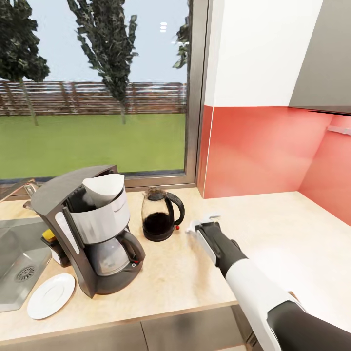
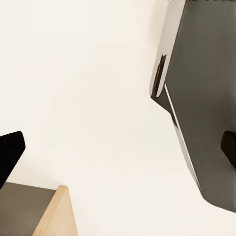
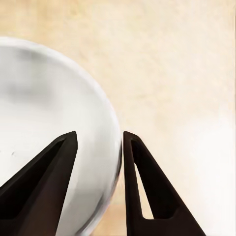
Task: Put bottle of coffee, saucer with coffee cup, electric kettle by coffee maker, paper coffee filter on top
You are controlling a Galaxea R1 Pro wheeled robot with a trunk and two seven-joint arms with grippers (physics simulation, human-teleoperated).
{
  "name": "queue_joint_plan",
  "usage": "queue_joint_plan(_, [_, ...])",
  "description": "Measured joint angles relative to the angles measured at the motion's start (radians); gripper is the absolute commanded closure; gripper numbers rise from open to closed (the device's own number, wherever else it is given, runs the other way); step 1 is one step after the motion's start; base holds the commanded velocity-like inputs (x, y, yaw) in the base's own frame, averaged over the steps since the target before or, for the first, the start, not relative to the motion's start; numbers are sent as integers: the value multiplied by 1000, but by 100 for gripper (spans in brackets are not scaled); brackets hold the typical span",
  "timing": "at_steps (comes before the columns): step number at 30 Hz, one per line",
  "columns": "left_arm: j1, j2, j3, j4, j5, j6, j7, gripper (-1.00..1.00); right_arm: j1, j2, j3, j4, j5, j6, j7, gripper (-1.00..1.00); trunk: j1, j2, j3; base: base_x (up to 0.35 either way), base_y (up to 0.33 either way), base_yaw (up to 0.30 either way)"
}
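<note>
Bright, even daylight from the window [image 1: 97, 87] casts soft shadows; the wrist views are blurred and washed out.

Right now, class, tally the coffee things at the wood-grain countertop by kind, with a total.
Appliances: 2 (tall dark grey coffee maker, rounded dark glass kettle)
Crockery: 2 (flat white saucer, white cup at the right gripper)
Paper filters: 1 (white cone)
Jars: 1 (yellow-topped jar)
Total: 6

- There was one coffee maker [image 1: 92, 229] on the worktop [image 1: 273, 219].
- One paper coffee filter [image 1: 103, 191] sat on it.
- There was one electric kettle [image 1: 160, 215].
- One saucer [image 1: 50, 295] was there.
- One sink [image 1: 10, 287] was there.
- One coffee cup [image 3: 54, 128] was there.
</note>
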Motion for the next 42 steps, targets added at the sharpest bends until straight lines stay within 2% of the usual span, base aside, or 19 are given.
queue_joint_plan(6, [-1, 5, -1, -2, -1, -2, 2, -100, 0, 0, -1, -105, 1, 3, -3, 100, 0, 0, 0, 0, 0, 0])
queue_joint_plan(9, [-1, 5, -1, -4, -2, -7, 2, -100, 0, 0, -2, -123, 4, 3, -3, 100, 0, 0, 0, 0, 0, 0])
queue_joint_plan(19, [-2, 1, 1, -9, -4, -4, 2, -100, 0, -4, -3, -126, 6, 4, -3, 100, 0, 0, 0, -6, -3, 0])
queue_joint_plan(28, [-3, 0, 2, -11, -3, -2, 1, -100, 0, -4, -3, -124, 6, 4, -3, 100, 0, 0, 0, -119, -190, 0])
queue_joint_plan(36, [-3, -4, 1, -11, -4, -2, 1, -100, 0, -3, -3, -124, 6, 3, -3, 100, 1, 0, 0, -188, -209, 0])
queue_joint_plan(42, [-2, -5, 2, -12, -4, -2, 2, -100, 0, -2, -3, -124, 6, 3, -3, 100, 1, 0, 0, -313, -45, 0])
